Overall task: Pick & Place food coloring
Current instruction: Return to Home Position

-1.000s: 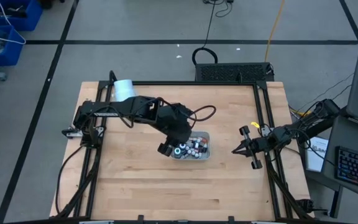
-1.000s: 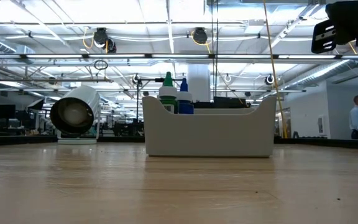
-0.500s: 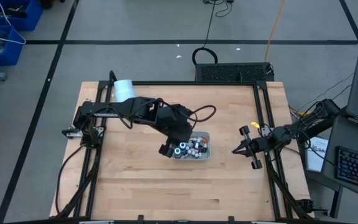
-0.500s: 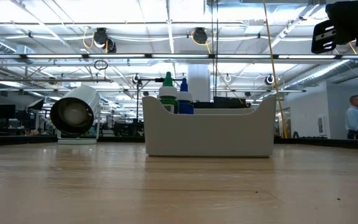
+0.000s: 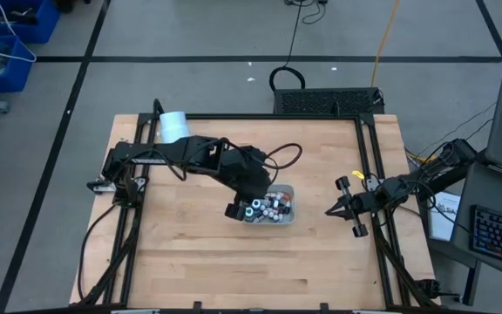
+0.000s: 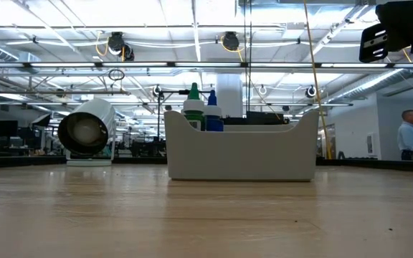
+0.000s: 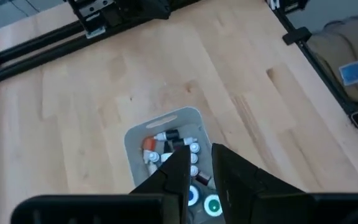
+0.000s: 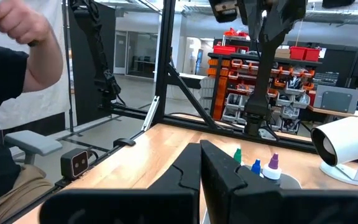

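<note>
Food coloring bottles (image 5: 267, 208) lie gathered inside the grey tray (image 5: 290, 194), which stands about in the middle of the worktop (image 5: 190, 262), somewhat nearer to its right edge; I see no bottle on the wood outside it. The left hand (image 5: 235, 210) hangs over the tray's left end, its fingers (image 7: 174, 173) a little apart and grasping nothing. The step in hand is, to my judgement, the reaching down for a bottle. The left hand should first go down to the bottles in the tray. Only then should it take hold of a bottle, so that no finger catches the tray and drags it. The right hand (image 5: 329, 212) waits near the right edge, fingers pressed together and empty. The high view gives the bottles only as small dots; the left wrist view shows white, red and dark caps and two teal-ringed tops (image 7: 212, 204). The low view shows that a green tip (image 6: 193, 92) and a blue tip (image 6: 211, 97) stand above the rim, and that the white cylinder (image 6: 88, 130) lies on its side, well apart from the tray. The right wrist view adds a person's arm (image 8: 39, 59) near the worktop.
</note>
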Controlling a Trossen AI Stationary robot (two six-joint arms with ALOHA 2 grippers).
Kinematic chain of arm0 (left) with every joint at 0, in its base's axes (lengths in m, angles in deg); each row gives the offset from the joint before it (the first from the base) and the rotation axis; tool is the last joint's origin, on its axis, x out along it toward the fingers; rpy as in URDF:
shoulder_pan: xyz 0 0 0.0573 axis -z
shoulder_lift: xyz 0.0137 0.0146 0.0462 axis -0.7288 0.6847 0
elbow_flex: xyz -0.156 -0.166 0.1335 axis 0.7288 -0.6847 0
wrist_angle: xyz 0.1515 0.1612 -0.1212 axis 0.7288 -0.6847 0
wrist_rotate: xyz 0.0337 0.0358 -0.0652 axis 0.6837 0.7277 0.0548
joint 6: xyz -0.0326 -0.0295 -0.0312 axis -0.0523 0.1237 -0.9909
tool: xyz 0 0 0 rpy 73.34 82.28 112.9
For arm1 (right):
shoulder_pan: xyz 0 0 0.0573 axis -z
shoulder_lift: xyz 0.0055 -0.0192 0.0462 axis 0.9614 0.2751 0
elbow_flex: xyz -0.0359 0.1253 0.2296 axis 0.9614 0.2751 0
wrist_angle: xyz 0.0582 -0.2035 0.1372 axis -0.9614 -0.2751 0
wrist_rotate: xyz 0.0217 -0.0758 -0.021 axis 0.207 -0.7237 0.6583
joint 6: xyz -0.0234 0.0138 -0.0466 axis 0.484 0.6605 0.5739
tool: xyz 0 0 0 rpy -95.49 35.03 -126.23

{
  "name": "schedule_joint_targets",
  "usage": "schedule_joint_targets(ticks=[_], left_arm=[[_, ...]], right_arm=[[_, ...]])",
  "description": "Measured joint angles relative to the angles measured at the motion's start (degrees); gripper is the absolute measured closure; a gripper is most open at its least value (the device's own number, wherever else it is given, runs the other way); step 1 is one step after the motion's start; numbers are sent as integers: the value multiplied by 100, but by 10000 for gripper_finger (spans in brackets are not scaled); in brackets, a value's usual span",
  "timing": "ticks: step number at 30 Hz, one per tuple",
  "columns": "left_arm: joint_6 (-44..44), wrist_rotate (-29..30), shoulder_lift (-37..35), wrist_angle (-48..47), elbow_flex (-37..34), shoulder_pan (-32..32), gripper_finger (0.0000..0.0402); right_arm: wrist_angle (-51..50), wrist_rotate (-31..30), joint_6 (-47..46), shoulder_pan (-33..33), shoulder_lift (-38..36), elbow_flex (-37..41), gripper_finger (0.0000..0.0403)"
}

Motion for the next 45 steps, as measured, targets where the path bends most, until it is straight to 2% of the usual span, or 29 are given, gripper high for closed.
schedule_joint_targets(ticks=[5, 10, 19, 27, 34, 45], left_arm=[[-232, -149, 50, 714, -896, -80, 328], [-127, -143, 63, 2240, -2228, -85, 328], [185, -146, 59, 3605, -3308, -186, 328], [35, -173, 48, 3814, -3587, -440, 328], [25, -605, 46, 3809, -3587, -570, 328], [-285, -598, 44, 4415, -3587, -527, 327]], right_arm=[[8, 0, 0, 0, -1, 0, 403], [15, 0, 0, 0, 0, 0, 403], [15, 0, 0, 0, 0, 0, 403], [-2, 0, 2, 0, 0, 0, 403], [-2, 0, 2, 0, 0, 0, 403], [-2, 1, 2, 0, 0, 0, 403]])
